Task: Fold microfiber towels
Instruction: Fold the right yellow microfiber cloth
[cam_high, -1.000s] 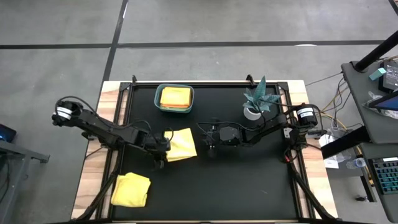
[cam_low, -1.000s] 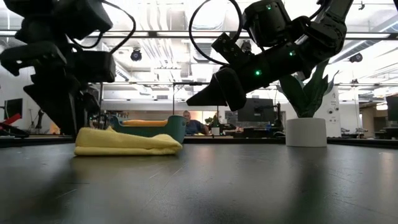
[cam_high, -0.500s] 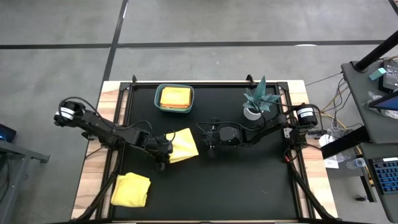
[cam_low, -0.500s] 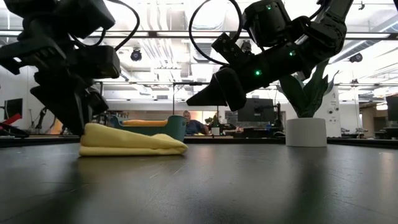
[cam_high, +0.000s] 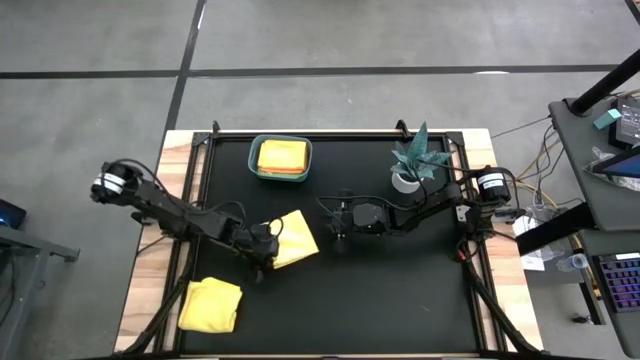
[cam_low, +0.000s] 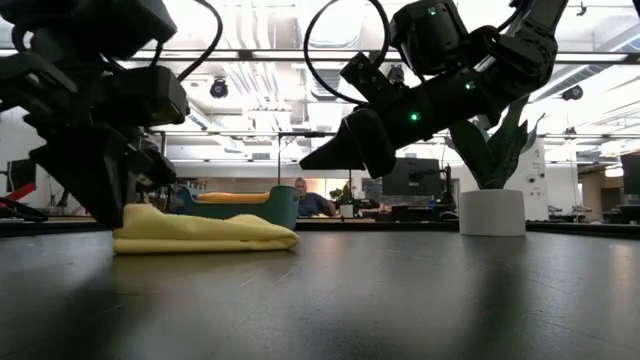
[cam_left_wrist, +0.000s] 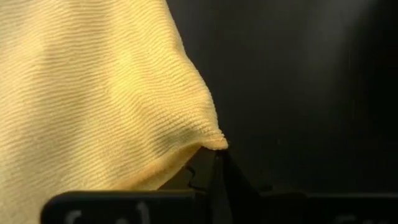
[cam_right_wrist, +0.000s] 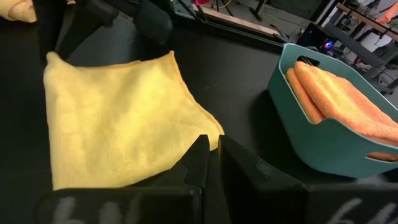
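Two yellow microfiber towels lie on the black table (cam_high: 400, 300): a folded yellow towel (cam_high: 294, 237) near the middle, and a crumpled yellow towel (cam_high: 211, 305) at the front left corner, well apart from it. A teal plastic bin (cam_high: 281, 160) stands at the back of the table, with orange towels (cam_high: 282, 155) stacked inside it. To the right of the bin, a small potted plant (cam_high: 415, 165) in a white pot stands near the back right corner.

In the high view, the left gripper (cam_high: 262, 240) sits low at the left edge of the folded yellow towel, with its arm reaching in from the table's left side. The left wrist view shows its dark fingers (cam_left_wrist: 211, 180) drawn together, pinching the towel's edge, and the yellow weave fills about the left half of that picture. In the low view the same towel (cam_low: 205, 231) lies flat on the table, with the left gripper (cam_low: 95, 190) down at its near end.

The right gripper (cam_high: 338, 225) hovers above the table just right of the folded yellow towel, not touching it. Its fingers (cam_right_wrist: 199, 165) are pressed together with nothing between them. In the low view it hangs clear of the surface, pointing down toward the towel.

No brand, label or writing can be read on the towels, the bin or the pot. Beyond the table, the low view shows a person (cam_low: 300, 198) seated far off in the room
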